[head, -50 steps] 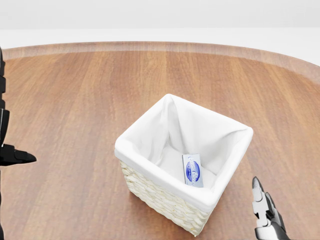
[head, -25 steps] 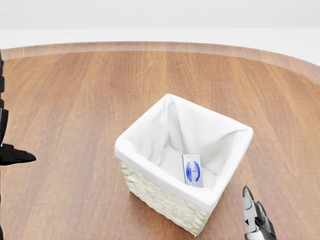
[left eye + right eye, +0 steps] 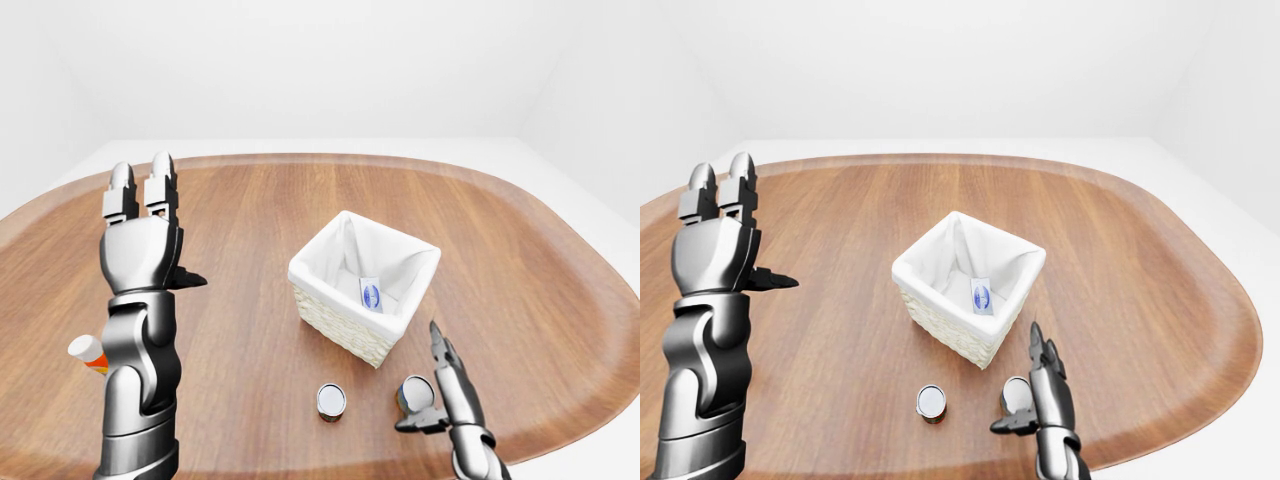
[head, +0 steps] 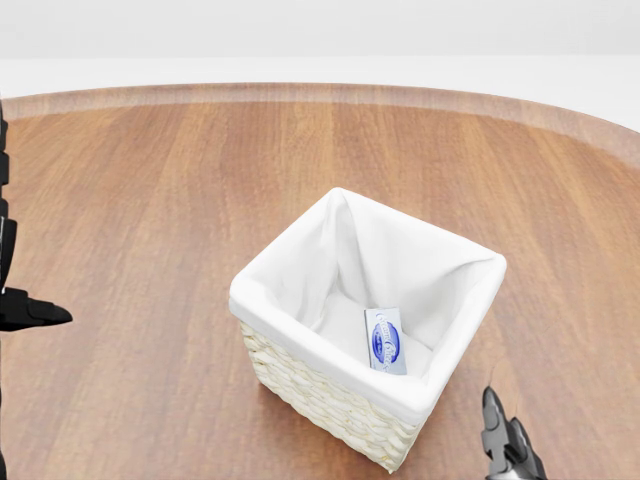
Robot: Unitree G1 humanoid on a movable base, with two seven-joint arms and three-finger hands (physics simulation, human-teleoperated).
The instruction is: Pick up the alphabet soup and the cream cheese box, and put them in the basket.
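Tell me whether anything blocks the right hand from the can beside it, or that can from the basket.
Nothing visible does. The open right hand stands right beside the can; only bare table lies between it and the basket. The second can sits further left, off both paths.

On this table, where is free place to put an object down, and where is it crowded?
Bare wood lies between the raised left hand and the basket, and toward the table's right edge. Crowded: below the basket, around two cans and the right hand.
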